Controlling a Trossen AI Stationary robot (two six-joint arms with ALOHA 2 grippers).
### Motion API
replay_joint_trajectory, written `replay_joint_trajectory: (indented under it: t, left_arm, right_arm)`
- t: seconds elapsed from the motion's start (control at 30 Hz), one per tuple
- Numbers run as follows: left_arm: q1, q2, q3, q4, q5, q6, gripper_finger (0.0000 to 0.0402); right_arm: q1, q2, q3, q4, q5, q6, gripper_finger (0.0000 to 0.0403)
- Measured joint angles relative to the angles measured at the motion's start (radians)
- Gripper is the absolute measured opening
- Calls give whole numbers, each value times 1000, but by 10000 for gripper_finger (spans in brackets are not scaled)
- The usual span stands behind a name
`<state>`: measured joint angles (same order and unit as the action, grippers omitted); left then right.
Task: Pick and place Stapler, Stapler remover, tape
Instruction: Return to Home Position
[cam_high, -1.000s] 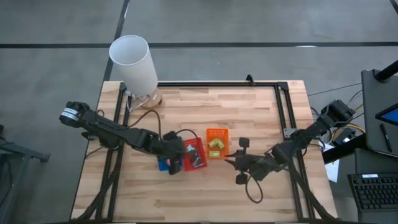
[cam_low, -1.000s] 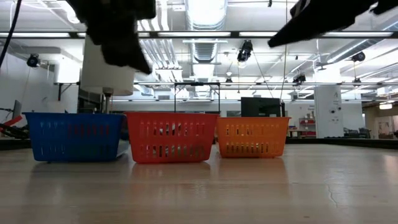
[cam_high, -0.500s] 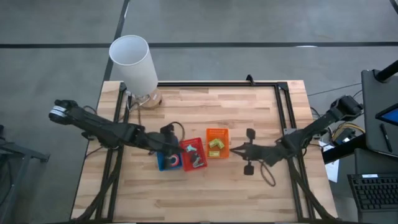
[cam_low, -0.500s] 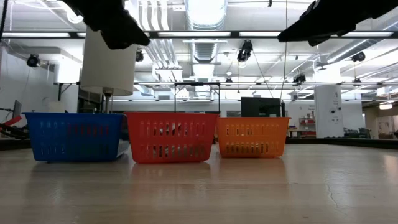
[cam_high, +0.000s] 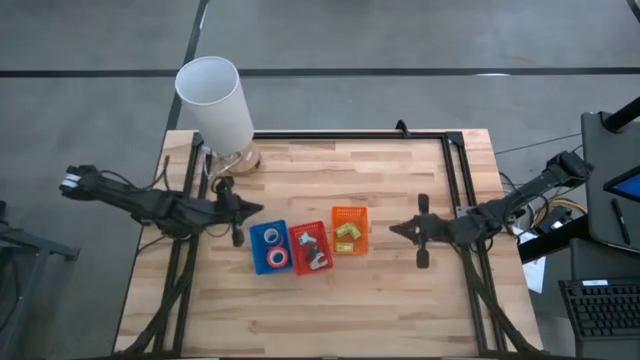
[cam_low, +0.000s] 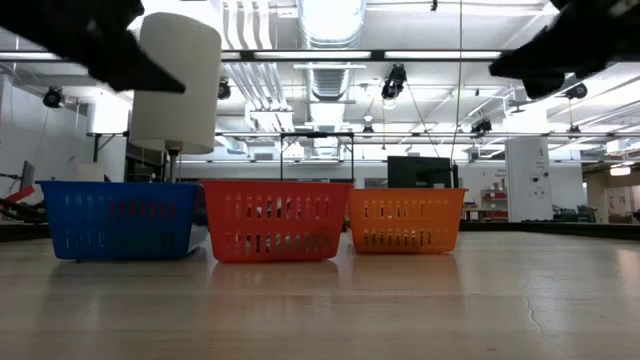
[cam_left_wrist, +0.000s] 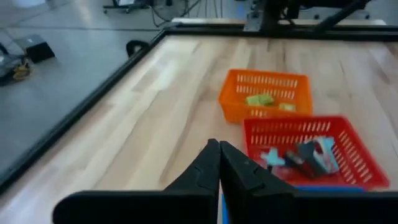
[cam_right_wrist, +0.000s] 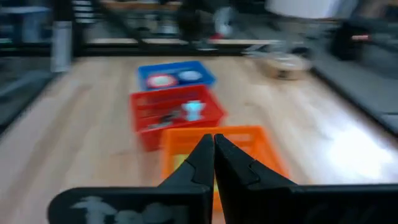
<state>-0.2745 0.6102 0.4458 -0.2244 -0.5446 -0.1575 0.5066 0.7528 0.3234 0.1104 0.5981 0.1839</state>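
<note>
Three small baskets stand in a row mid-table. The blue basket (cam_high: 256, 250) holds two tape rolls, a pale one (cam_high: 270, 237) and a red one (cam_high: 279, 258). Grey metal tools, stapler or remover I cannot tell, lie in the red basket (cam_high: 296, 250). Yellow-green blocks sit in the orange basket (cam_high: 337, 214). My left gripper (cam_high: 257, 209) hovers shut, just left of and beyond the blue basket; its closed tips (cam_left_wrist: 219, 150) point over the baskets. My right gripper (cam_high: 393, 229) hovers shut, right of the orange basket (cam_right_wrist: 249, 140).
A tall white cylinder (cam_high: 215, 100) on a round base stands at the table's far left corner. A black frame (cam_high: 350, 135) runs along the far and side edges. Bare wood lies near the front edge (cam_low: 400, 310) and between the orange basket and the right gripper.
My left gripper has drawn back from over the blue and red baskets toward the table's left and far side, uncovering the blue basket. My right gripper has swung away from the front of the baskets toward the right edge. In the low view the left one has risen.
</note>
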Motion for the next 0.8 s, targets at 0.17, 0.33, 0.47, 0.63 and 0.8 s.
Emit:
replay_joint_trajectory:
  t: [0.17,0.33,0.47,0.63,0.8]
  left_arm:
    - [1,-123,-119,-3,4,2,8]
    - [1,-250,-199,62,79,22,15]
    - [1,-360,-242,77,172,48,21]
    - [1,-496,-276,52,186,105,18]
    - [1,-608,-283,-21,188,148,14]
  right_arm:
    - [-34,-49,-60,61,-195,-29,8]
    - [-79,-99,-126,177,-242,-75,8]
    - [-128,-139,-161,194,-241,-112,8]
    - [-201,-156,-188,215,-304,-137,8]
    - [-278,-157,-256,388,-450,-153,8]
